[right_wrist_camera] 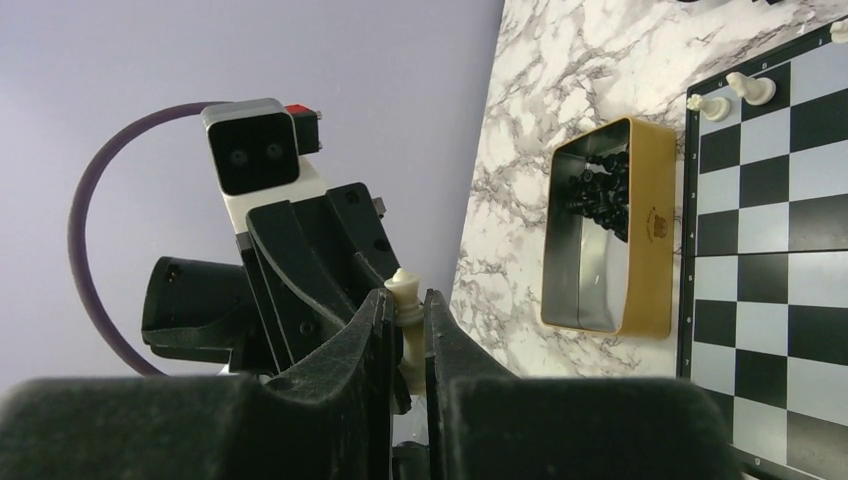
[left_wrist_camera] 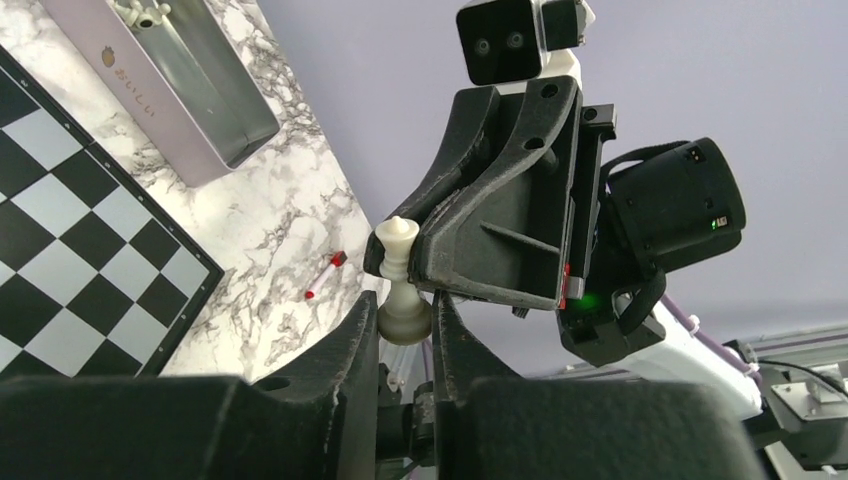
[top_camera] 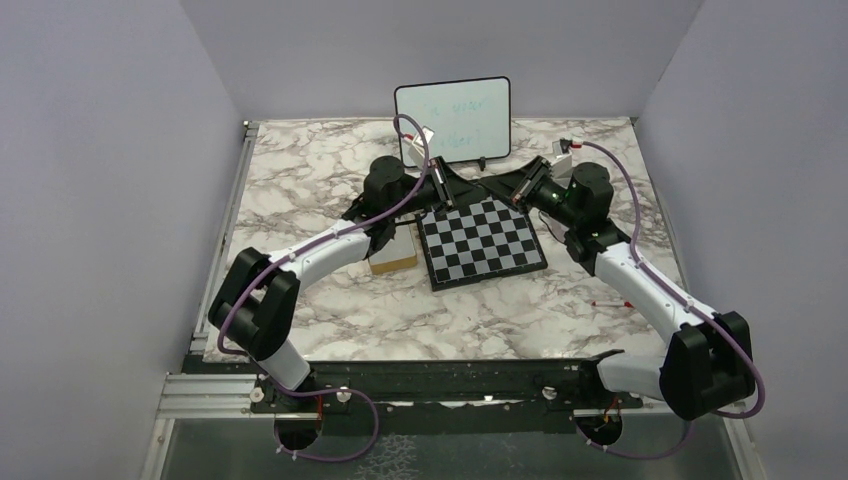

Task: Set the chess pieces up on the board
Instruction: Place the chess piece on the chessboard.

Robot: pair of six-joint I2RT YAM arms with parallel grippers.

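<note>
Table: marble-look top (top_camera: 320, 200) inside plain pale walls, with a whiteboard (top_camera: 452, 120) standing at the far edge.
Board: the board (top_camera: 483, 240) lies flat mid-table. The right wrist view shows a couple of white men (right_wrist_camera: 750, 88) already standing along one edge of it, and most squares are bare.
Tins: a gold tin (right_wrist_camera: 650, 250) sits just beside the board with black pieces (right_wrist_camera: 600, 195) inside. A silvery tin (left_wrist_camera: 200, 110) sits near another edge, and a red pen (left_wrist_camera: 325, 275) lies on the table beyond it.
Piece in play: one tall white piece (left_wrist_camera: 404, 290) is up in the air, off the table, pinched between both arms. From overhead they seem to meet near the board's far edge.
How it'll handle: my guess is light, hard and a bit slick, with a narrow waist and a wider foot, so it could easily twist or pop out of a pinch. The fat lower body looks like the safest place to grab.
Left gripper: the left gripper (left_wrist_camera: 404, 306) has its fingers (left_wrist_camera: 350, 350) clamped on the piece's base, with barely a gap either side.
Right gripper: the right gripper (right_wrist_camera: 407, 297) is nearly closed, and its fingers (right_wrist_camera: 365, 340) squeeze the same piece, with just the knob poking out.
Read: looks like a mid-air handoff, with both arms gripping at once.
</note>
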